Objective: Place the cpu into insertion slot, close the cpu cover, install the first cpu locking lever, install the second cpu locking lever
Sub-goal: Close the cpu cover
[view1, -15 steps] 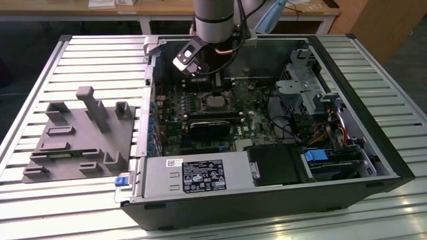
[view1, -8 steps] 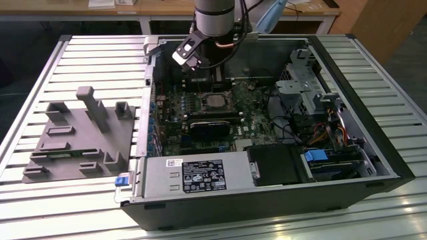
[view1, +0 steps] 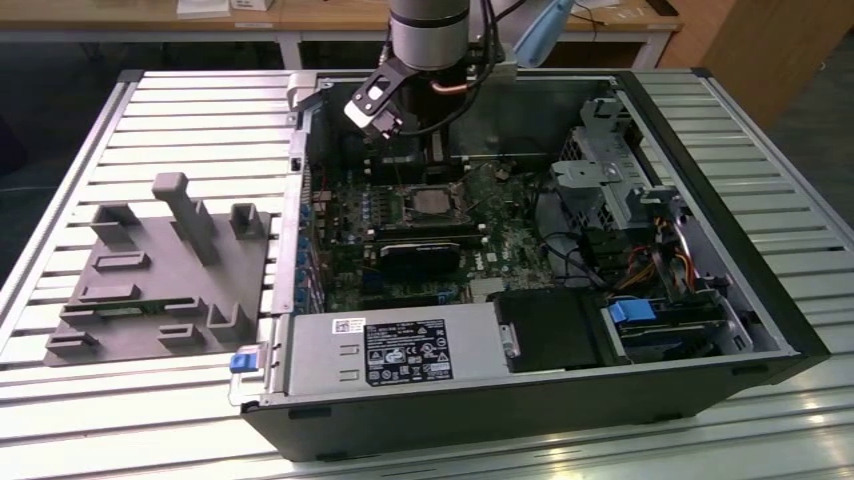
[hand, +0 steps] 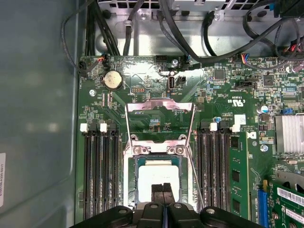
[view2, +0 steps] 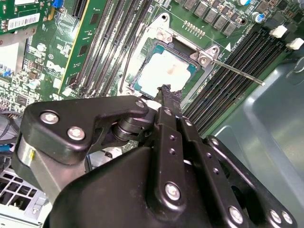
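The cpu (hand: 159, 175) lies flat in the insertion slot (hand: 136, 190) on the green board, its silver-grey top lit bright. It is also seen in the second wrist view as the cpu (view2: 164, 71). The cpu cover (hand: 159, 105) stands swung back from the slot, a thin silvery frame with an open centre. Two thin locking levers (hand: 194, 164) run along the slot's sides; one lever (view2: 237, 72) sticks out over the memory slots. My gripper (hand: 163, 192) is shut with nothing in it, its tips over the chip's near edge; whether they touch is unclear. In the exterior view the gripper (view1: 400, 140) hangs above the slot (view1: 430, 203).
Long black memory slots (hand: 99, 175) flank the socket on both sides. Black cables (hand: 142, 28) cross the case wall beyond the board. A grey power supply (view1: 387, 350) and a drive cage (view1: 627, 190) fill the case's other corners. A grey fixture (view1: 160, 270) sits on the table beside the case.
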`<state>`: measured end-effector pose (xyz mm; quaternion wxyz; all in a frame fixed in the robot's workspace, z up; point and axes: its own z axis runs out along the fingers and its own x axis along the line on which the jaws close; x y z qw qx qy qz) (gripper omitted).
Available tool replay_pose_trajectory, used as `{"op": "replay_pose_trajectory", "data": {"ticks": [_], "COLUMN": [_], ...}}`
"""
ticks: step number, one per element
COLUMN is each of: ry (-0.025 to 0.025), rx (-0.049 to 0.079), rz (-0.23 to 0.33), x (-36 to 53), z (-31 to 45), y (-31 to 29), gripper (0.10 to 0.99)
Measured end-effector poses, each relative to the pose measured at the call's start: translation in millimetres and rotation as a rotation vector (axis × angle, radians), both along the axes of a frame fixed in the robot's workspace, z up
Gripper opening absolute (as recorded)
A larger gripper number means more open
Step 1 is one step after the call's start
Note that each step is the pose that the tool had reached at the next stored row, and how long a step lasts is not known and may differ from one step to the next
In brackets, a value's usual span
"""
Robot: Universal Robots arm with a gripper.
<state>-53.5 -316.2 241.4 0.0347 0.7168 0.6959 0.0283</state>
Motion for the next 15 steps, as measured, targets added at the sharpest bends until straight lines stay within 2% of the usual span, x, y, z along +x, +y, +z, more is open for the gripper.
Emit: {"op": "replay_pose_trajectory", "data": {"ticks": [8,15], "ry": [0.0003,0.0001], "rx": [0.0,0.0], "rz": [0.0,0.0], "x": [0.0,0.0], "z": [0.7,12.6], "y": [0.0,0.0], "gripper": [0.102,0.102]}}
